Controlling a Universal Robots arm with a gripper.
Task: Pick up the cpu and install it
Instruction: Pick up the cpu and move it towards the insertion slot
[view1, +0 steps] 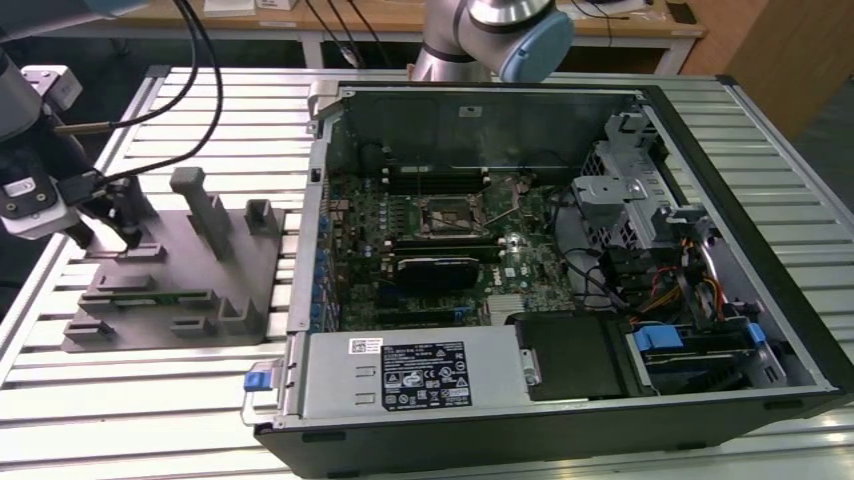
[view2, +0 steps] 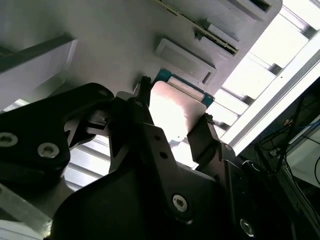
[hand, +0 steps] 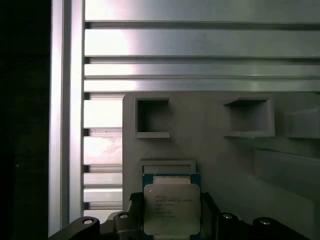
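The cpu (hand: 171, 207), a small square chip with a pale silver top and a blue-green edge, sits between my gripper's (hand: 171, 212) two black fingers (hand: 207, 212). In the second wrist view the cpu (view2: 172, 112) shines bright, and the fingers (view2: 200, 137) press against its opposite edges. It is held just over a shallow pocket at the edge of the grey fixture (hand: 225, 165). In the exterior view my gripper (view1: 104, 228) stands over the fixture's (view1: 187, 270) far corner, on the exterior view's left. The gripper is shut on the cpu.
An open computer case (view1: 747, 330) lies to the right of the fixture in the exterior view, with its motherboard and bare processor socket (view1: 454, 212) facing up. Upright posts (view1: 200, 205) rise from the fixture near my gripper. Black cables (view1: 200, 90) hang above. The slatted aluminium table (view1: 134, 400) extends all around.
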